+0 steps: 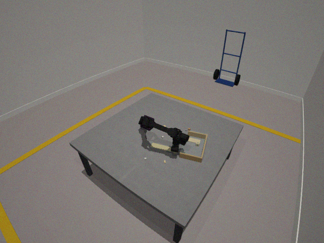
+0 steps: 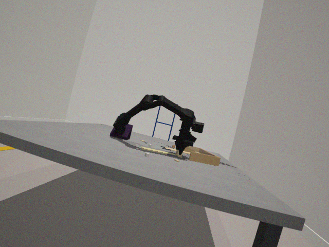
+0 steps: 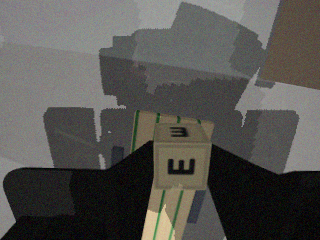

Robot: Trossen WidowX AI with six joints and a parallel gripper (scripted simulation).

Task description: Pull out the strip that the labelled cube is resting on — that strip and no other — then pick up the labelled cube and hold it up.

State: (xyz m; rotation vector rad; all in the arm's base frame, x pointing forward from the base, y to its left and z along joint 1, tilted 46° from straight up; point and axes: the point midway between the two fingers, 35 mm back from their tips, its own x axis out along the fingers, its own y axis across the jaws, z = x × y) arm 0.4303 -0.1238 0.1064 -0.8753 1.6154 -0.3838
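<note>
The gripper (image 2: pixel 180 152) reaches down beside the wooden tray (image 2: pixel 204 157).
</note>
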